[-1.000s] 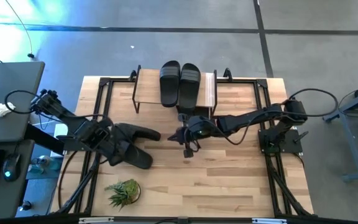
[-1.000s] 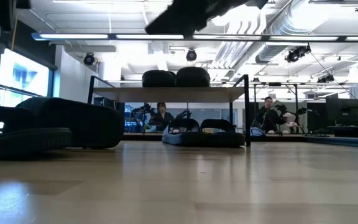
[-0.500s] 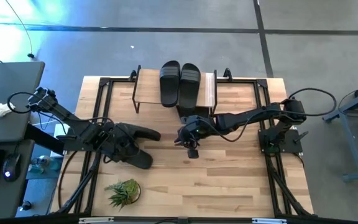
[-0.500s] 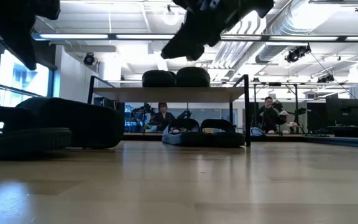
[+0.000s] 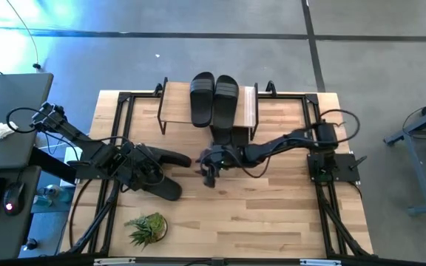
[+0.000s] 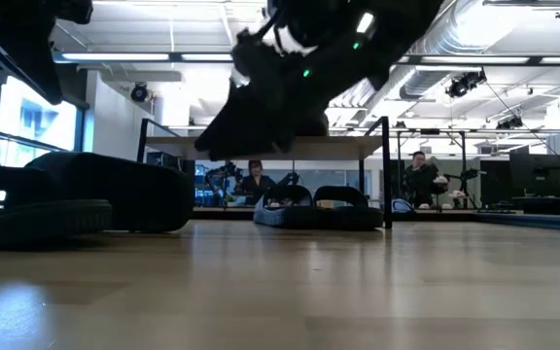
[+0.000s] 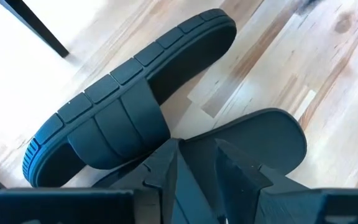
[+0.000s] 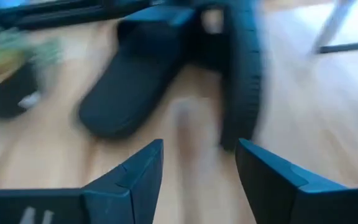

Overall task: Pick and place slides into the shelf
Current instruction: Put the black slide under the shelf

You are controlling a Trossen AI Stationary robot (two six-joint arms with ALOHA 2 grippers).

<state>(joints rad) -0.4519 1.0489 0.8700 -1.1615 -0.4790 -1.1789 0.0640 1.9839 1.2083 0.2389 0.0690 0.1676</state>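
Seen from above, a wooden surface [image 5: 272, 222] carries a low shelf [image 5: 170, 103] at its far edge; two black slides [image 5: 214, 100] lie side by side on the shelf's top plank; the low view shows two more slides [image 6: 317, 207] on the lower tier. Two further slides [image 5: 161, 174] lie on the surface toward the left, one flat and one tipped on its edge, touching each other. The left tool [image 5: 133, 164] rests over this pair; in its wrist view its fingers [image 7: 166, 171] sit close together with a narrow gap, above the slide strap [image 7: 120, 127]; no clamp is visible. The right tool [image 5: 207, 168] hangs above the middle of the surface, just beside the pair, fingers [image 8: 135, 171] apart and holding nothing. A small potted plant [image 5: 146, 227] stands near the front left edge, well apart from the shelf.
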